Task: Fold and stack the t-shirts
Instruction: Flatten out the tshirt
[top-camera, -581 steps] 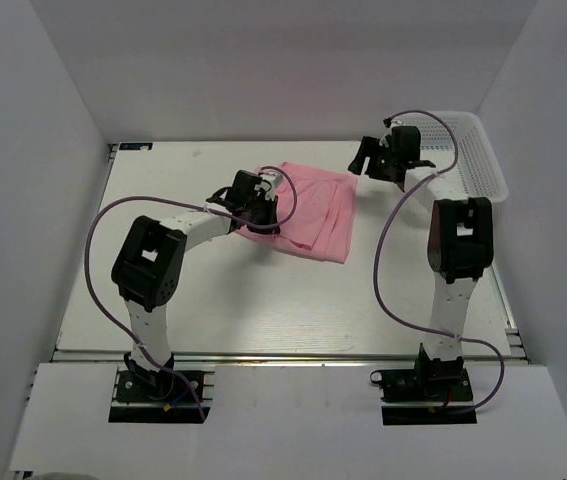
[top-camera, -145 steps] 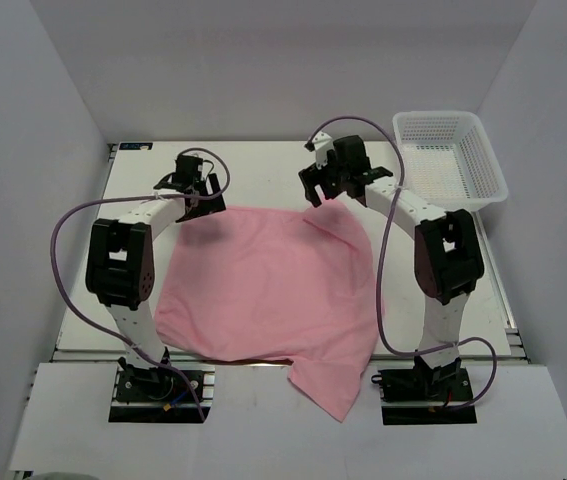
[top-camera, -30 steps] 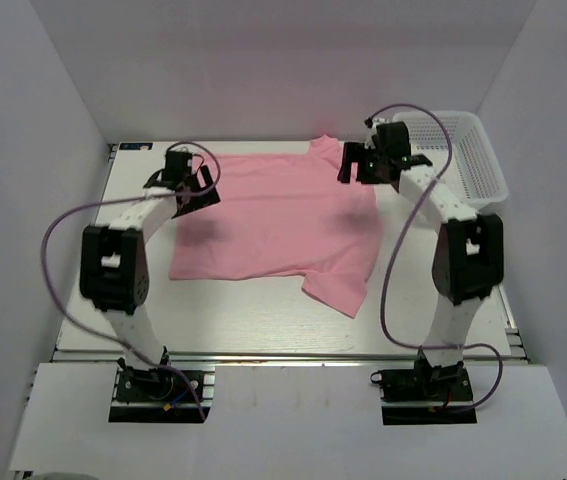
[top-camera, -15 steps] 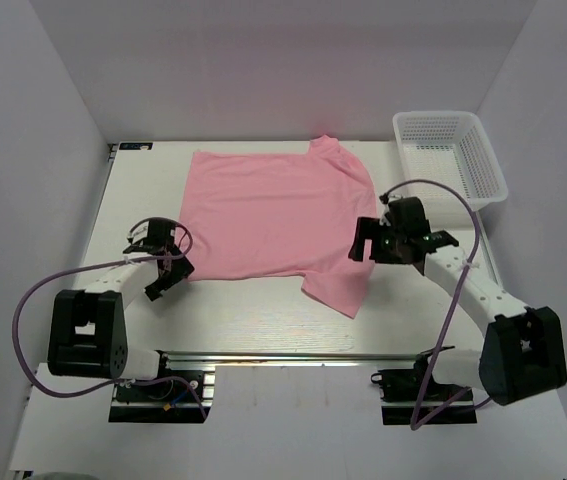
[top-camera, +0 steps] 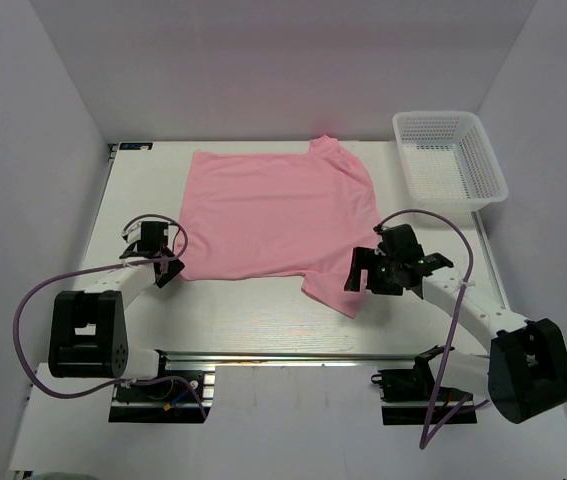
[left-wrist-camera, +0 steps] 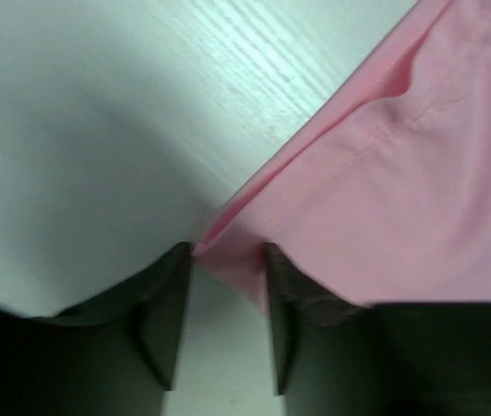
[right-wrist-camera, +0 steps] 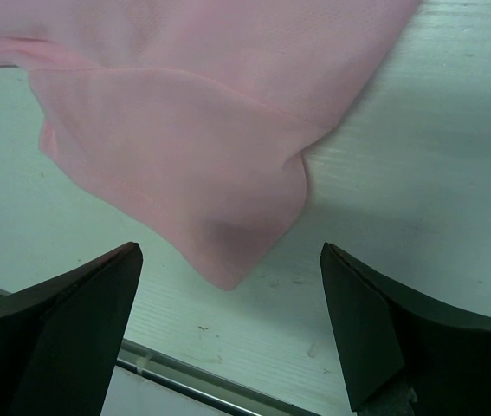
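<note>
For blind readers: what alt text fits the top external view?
A pink t-shirt lies spread flat on a white table, the left gripper at its near-left corner, the open right gripper beside its near-right sleeve; a white basket sits far right.

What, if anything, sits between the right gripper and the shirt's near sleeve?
Nothing visible. The right gripper hangs open directly over the near sleeve of the t-shirt. The mesh basket sits at the back right corner, well away from the path.
</note>
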Robot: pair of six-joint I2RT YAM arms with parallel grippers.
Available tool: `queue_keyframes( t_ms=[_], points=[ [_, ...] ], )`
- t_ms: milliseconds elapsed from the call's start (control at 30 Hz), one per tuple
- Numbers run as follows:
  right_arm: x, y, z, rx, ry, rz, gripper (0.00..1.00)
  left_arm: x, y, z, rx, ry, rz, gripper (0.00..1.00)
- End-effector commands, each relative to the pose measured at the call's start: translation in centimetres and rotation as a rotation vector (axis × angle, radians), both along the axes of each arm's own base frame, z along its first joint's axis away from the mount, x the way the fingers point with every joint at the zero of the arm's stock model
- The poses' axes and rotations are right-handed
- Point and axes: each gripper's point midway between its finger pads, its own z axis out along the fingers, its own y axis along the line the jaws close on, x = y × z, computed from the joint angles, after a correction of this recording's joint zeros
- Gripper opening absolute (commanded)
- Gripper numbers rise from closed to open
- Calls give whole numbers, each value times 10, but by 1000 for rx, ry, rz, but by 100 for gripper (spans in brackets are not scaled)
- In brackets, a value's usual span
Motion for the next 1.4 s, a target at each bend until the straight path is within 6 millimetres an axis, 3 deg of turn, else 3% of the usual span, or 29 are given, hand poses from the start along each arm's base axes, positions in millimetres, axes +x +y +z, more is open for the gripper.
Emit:
queue_keyframes(
  t_ms=[0, 33, 100, 200, 433, 567, 600, 667, 700, 800, 867, 967, 1100, 1167, 1300, 1333, 1367],
  points=[
    [-7, 7, -6, 15, 36, 0, 89, -6, -20, -21, -91, 31, -74, 44],
    [-7, 8, -7, 18, 38, -7, 89, -4, -22, -20, -96, 22, -90, 39],
    [-13, 12, -14, 15, 71, -4, 87, -4, -26, -22, -113, 25, -110, 20],
    [-20, 15, -23, 12, 103, -8, 85, -8, -27, -26, -115, 33, -125, 3],
    [-43, 28, -46, 32, 199, 3, 78, -8, -26, -15, -104, -11, -143, 0],
    [-38, 33, -53, 50, 175, -29, 54, -7, -26, -6, -102, -49, -145, 0],
    [-31, 34, -52, 55, 144, -47, 44, -8, -26, -4, -102, -51, -145, 0],
    [-23, 35, -48, 69, 115, -91, 33, -8, -26, 0, -101, -63, -146, 0],
    [-14, 29, -45, 47, 75, -128, 19, -6, -26, 6, -100, -85, -147, 0],
    [-4, 21, -38, 32, 17, -191, 0, -4, -26, 17, -98, -123, -149, 0],
    [2, 19, -31, 27, -17, -193, 0, -6, -25, 21, -91, -128, -144, 0],
    [17, 23, 0, 49, -134, -147, 0, 0, -23, 39, -81, -175, -141, 0],
    [37, 29, 75, 131, -360, -102, 0, 16, -23, 78, -75, -290, -145, 0],
    [46, 26, 100, 135, -444, -121, 0, 26, -25, 107, -78, -368, -154, 0],
    [68, 5, 190, 135, -704, -215, 0, 44, -26, 181, -68, -550, -161, 0],
    [71, 2, 203, 132, -740, -232, 0, 49, -24, 215, -56, -629, -156, 0],
    [77, -6, 246, 156, -832, -288, 0, 52, -24, 230, -55, -662, -157, 0]
  ],
)
